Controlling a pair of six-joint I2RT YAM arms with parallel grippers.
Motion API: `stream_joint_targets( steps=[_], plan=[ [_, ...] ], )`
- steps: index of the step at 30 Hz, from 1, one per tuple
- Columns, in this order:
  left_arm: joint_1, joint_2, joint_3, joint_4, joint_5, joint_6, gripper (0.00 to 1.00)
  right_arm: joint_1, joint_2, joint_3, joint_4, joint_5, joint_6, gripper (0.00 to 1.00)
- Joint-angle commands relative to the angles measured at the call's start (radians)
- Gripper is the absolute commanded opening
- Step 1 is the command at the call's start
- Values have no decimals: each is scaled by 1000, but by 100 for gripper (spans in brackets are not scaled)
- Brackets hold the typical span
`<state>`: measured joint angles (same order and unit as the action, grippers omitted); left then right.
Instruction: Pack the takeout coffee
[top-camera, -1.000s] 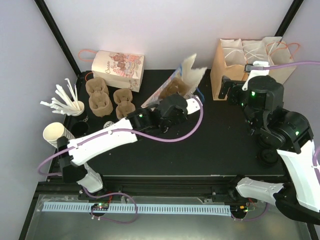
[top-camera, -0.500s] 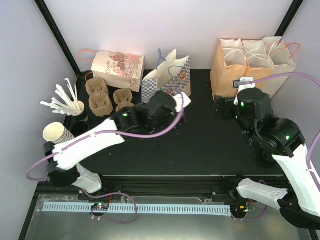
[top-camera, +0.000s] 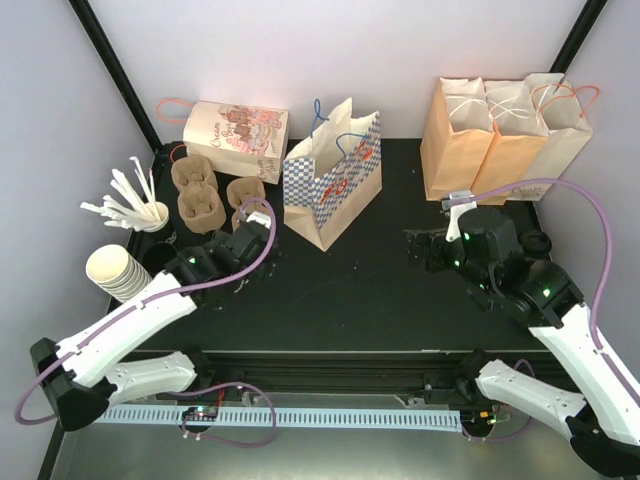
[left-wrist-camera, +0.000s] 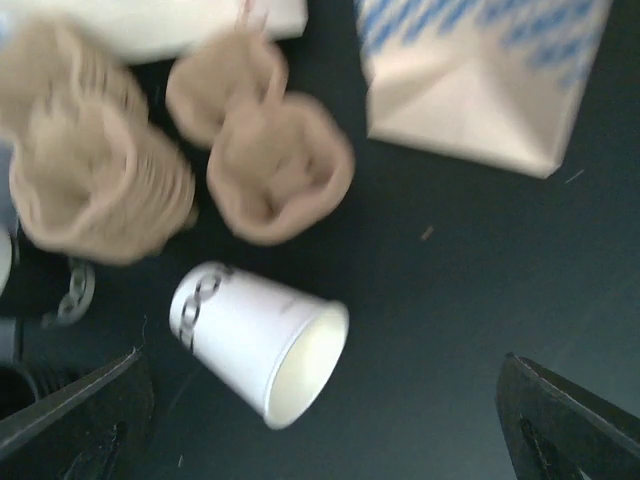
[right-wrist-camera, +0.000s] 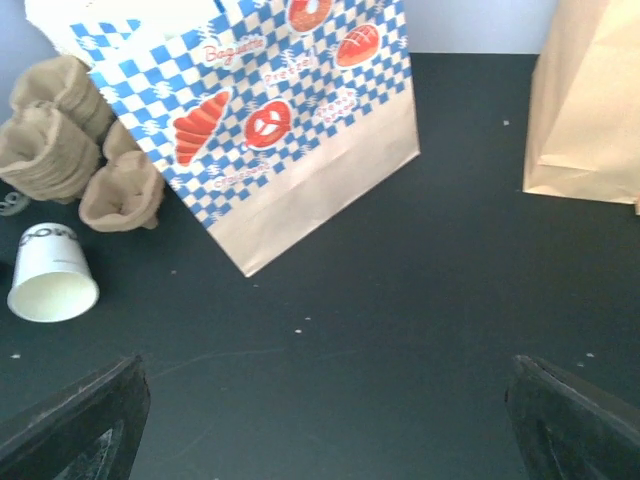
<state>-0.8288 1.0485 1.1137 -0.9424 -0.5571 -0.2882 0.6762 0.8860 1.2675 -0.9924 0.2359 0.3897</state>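
A white paper cup with black printing (left-wrist-camera: 255, 340) lies on its side on the black table, mouth open and no lid on it; it also shows as the cup (right-wrist-camera: 50, 275) at the left of the right wrist view. My left gripper (left-wrist-camera: 320, 440) hangs open just above and beside it, with nothing between its fingers (left-wrist-camera: 80, 420). From above, the left gripper (top-camera: 262, 240) hides that cup. The blue checked paper bag (top-camera: 330, 185) stands upright at the back centre. My right gripper (top-camera: 415, 248) is open and empty over bare table right of the bag.
Brown pulp carriers (top-camera: 200, 195) sit stacked left of the checked bag. A printed white bag (top-camera: 235, 128) lies behind them. Two brown paper bags (top-camera: 500, 140) and a white one stand at the back right. A stack of plain cups (top-camera: 115, 270) and a cup of white stirrers (top-camera: 150, 213) are at the far left.
My left gripper has opened and drawn back left and nearer from the checked bag, which now stands upright. My right arm has swung from the brown bags toward the table's middle.
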Motion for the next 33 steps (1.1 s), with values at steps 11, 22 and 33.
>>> stream_joint_targets(
  steps=[11, 22, 33],
  plan=[
    [154, 174, -244, 177, -86, -97, 99, -5, -97, -189, 163, -180, 55, 100],
    [200, 462, -182, 160, -150, -93, 90, -5, -150, -240, 171, -213, 42, 100],
    [220, 552, -153, 115, -285, -91, 49, -4, -103, -210, 160, -250, -22, 100]
  ],
)
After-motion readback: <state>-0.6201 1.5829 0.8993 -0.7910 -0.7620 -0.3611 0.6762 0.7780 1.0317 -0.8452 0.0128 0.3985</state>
